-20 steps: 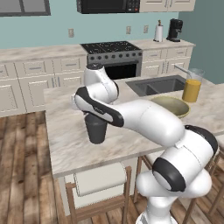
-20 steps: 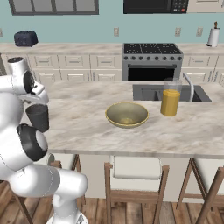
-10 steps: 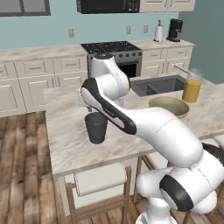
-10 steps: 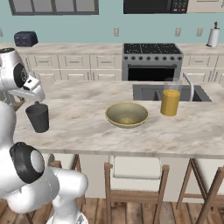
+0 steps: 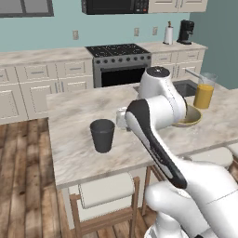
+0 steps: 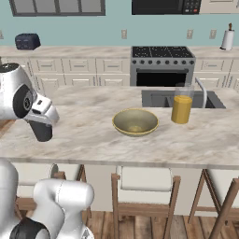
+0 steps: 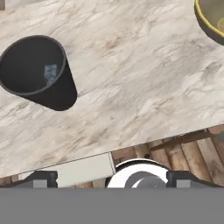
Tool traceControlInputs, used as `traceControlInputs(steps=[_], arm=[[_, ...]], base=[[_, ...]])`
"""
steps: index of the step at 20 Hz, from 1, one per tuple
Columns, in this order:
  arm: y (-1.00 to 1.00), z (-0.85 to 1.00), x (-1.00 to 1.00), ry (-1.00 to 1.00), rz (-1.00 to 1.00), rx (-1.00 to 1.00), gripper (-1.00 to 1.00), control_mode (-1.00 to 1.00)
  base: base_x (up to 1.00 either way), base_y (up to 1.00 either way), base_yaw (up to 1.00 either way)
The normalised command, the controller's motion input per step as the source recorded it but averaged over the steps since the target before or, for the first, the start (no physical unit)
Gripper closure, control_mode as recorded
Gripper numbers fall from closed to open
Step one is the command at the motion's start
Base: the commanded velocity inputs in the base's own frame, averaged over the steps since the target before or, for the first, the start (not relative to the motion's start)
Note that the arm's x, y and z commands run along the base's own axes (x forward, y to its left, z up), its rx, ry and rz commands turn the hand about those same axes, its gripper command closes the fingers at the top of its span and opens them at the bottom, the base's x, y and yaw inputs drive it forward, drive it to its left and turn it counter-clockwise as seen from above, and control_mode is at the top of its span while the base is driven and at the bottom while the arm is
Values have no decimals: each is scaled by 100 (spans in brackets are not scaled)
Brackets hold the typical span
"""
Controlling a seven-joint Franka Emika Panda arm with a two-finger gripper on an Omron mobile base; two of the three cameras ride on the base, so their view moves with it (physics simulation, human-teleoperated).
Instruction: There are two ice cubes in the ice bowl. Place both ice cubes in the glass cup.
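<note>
Hand view is showing the cup (image 7: 37,72) with both pale cubes (image 7: 50,73) sitting inside, and I'm holding the gripper (image 7: 111,181) fingers wide, empty. Guessing I'm done moving the cubes.

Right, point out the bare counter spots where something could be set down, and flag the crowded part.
Bare marble lies between the glass cup and the ice bowl, and along the near counter edge in front of the bowl. It is crowded behind the bowl: the orange juice glass stands beside the sink.
</note>
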Motion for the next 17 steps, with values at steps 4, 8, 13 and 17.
traceControlInputs(steps=[4,8,13,17], arm=[[-100,-1,-100,-19,14,0,-100,-100],[-99,2,-97,-43,3,6,-100,-100],[-2,0,0,0,0,0,-100,-100],[0,0,-3,-1,0,0,-100,-100]], base=[[0,0,0],[0,0,0],[0,0,0],[0,0,0]])
